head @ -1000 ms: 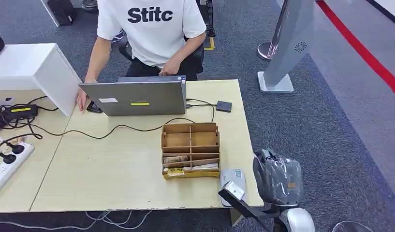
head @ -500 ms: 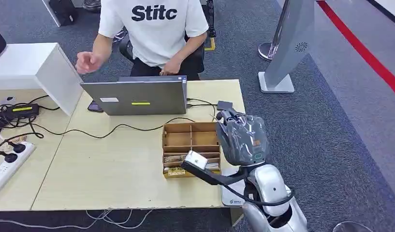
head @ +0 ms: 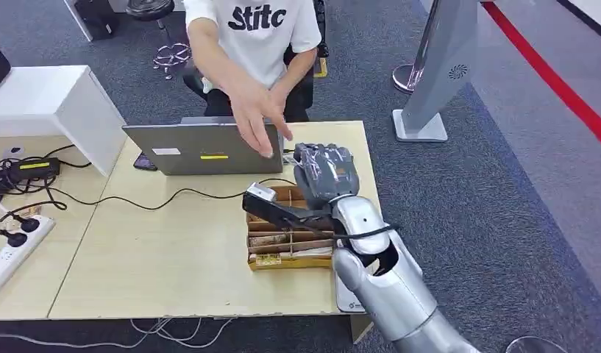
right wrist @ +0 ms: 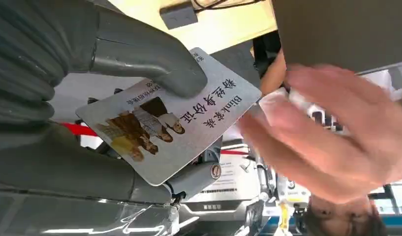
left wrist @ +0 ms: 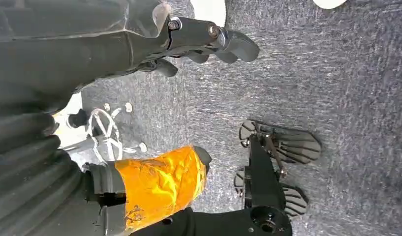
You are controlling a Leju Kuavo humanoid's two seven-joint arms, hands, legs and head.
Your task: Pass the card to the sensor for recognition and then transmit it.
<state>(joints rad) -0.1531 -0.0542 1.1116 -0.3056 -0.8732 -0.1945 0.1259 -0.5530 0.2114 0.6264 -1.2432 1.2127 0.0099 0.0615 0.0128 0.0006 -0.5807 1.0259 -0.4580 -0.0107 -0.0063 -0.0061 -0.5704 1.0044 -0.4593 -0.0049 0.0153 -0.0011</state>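
My right hand [head: 323, 173] is raised over the far side of the table [head: 157, 257], its back toward the head camera. In the right wrist view it pinches a white photo ID card [right wrist: 174, 130] under the thumb [right wrist: 149, 69], printed face showing. A person in a white T-shirt [head: 271, 29] reaches a hand [head: 257, 121] over the laptop toward mine; that hand [right wrist: 336, 142] is blurred and close to the card's far edge. A white reader [head: 343, 293] lies at the table's front right corner, mostly behind my arm. My left hand [left wrist: 154, 113] hangs above the carpet, holding nothing, fingers apart.
A cardboard organizer [head: 282, 246] sits under my right forearm. A grey laptop [head: 209, 147] stands behind it, with cables [head: 157, 200] across the table. A power strip [head: 10, 254] and a white box [head: 54, 103] are at the left. A grey stand [head: 437, 66] is at the right.
My right arm swung up from the table's front right corner, forward and left over the organizer. The person's hand left the laptop's side and now reaches toward my hand.
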